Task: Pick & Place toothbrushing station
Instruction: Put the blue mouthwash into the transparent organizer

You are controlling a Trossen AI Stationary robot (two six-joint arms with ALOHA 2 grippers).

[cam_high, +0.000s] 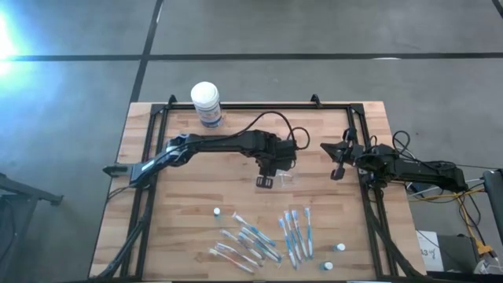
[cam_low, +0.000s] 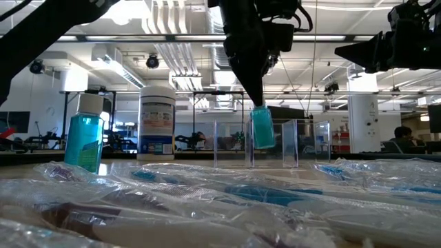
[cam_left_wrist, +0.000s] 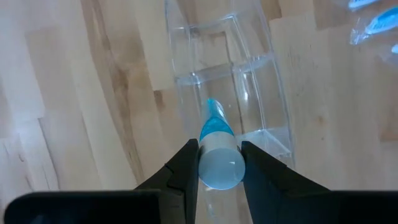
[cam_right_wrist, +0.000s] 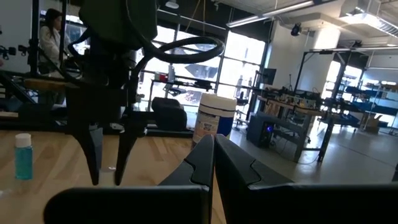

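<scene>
Here, left end effector (cam_left_wrist: 219,163) part-open, clamped on a blue tube (cam_left_wrist: 217,149) above the clear toothbrushing station (cam_left_wrist: 233,87); right end effector (cam_right_wrist: 213,163) fully closed, empty.

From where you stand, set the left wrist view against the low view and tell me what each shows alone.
Left wrist only: the holder's compartments seen from above, and the tube's white cap gripped between the left hand's fingers. Low only: a small blue bottle, the white tub, and the right arm raised. Both: the blue tube pointing down into the clear holder.
</scene>
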